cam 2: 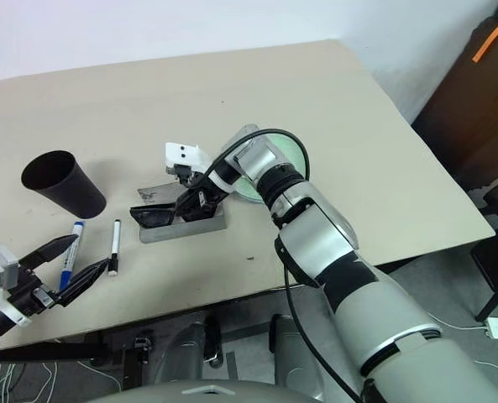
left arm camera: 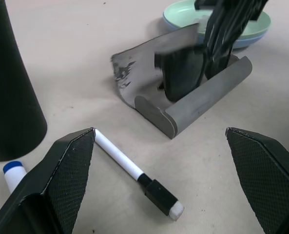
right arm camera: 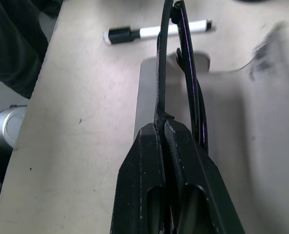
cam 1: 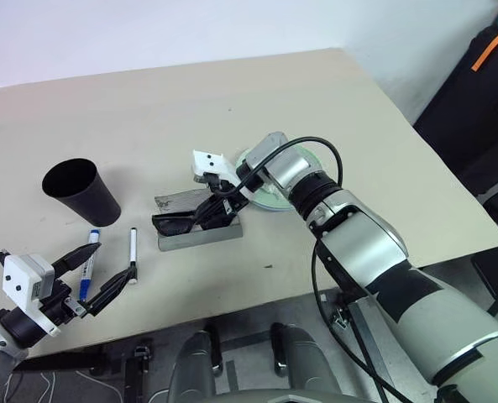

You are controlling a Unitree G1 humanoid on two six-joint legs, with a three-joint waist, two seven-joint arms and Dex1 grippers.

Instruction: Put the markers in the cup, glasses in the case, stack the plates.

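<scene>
The grey case lies open near the middle of the table, its lid tilted back. My right gripper is shut on the black glasses, holding them by the frame over the case's tray; one end pokes past the case's left end. The black cup stands upright at the left. Below it lie two markers, blue-capped and black-capped. My left gripper hovers open near them, holding nothing. The mint green plate sits on the light blue plate behind the case.
The table's front edge runs close below the markers and the case. A dark bag with an orange strap stands off the table at the far right. Bare tabletop stretches behind the cup and the plates.
</scene>
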